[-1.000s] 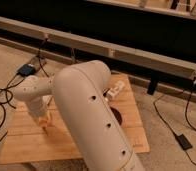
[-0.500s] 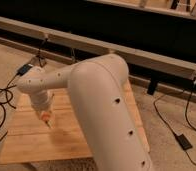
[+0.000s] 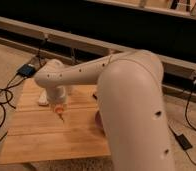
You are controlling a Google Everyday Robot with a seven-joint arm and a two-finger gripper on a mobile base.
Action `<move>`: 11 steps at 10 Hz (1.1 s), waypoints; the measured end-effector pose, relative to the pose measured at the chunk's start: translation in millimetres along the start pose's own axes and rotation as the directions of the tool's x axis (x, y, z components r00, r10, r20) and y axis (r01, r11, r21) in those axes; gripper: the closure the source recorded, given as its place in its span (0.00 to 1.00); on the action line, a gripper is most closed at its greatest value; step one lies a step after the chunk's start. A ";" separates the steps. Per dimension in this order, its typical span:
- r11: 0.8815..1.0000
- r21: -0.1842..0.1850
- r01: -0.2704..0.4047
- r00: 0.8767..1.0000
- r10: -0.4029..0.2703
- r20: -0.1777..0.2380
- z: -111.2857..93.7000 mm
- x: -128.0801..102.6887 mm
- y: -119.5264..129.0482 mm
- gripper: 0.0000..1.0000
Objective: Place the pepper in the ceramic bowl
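The gripper (image 3: 58,106) hangs at the end of the big white arm (image 3: 126,100), over the left middle of the wooden table (image 3: 36,142). The slim orange-red pepper (image 3: 59,113) sticks out below the gripper, tip down, well above the tabletop. The gripper appears shut on the pepper. The ceramic bowl is hidden behind the arm.
A white rectangular remote (image 3: 42,98) lies on the table just left of the gripper. Black cables (image 3: 1,97) and a small dark box (image 3: 27,70) lie on the floor to the left. A power adapter (image 3: 183,141) lies on the floor at the right. A dark wall with a rail runs behind.
The gripper with the pepper has moved right and slightly away from the table's left edge. The arm now covers more of the table's right side.
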State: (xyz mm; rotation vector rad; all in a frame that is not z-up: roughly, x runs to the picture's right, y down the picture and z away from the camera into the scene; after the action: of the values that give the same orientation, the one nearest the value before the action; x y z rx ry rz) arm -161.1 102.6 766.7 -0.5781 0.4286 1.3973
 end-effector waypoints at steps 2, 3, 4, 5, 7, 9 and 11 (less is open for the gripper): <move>0.999 0.014 -0.037 0.999 0.037 0.015 -2.4 0.4 -26.3 1.00; 0.997 0.028 -0.066 0.998 0.065 0.022 -2.6 1.4 -45.3 1.00; 0.996 0.039 -0.084 0.996 0.083 0.025 -2.3 2.9 -58.0 1.00; 0.994 0.052 -0.099 0.995 0.098 0.026 -1.0 5.3 -70.2 1.00; 0.989 0.079 -0.126 0.992 0.125 0.028 1.7 9.5 -94.3 1.00; 0.981 0.110 -0.158 0.987 0.155 0.030 2.3 14.0 -119.9 1.00; 0.971 0.137 -0.198 0.980 0.195 0.033 2.1 19.3 -146.4 1.00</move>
State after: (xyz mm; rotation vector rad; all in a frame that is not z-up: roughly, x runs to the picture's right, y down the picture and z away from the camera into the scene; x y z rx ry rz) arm -13.7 108.3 775.1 -0.4159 0.5755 1.5468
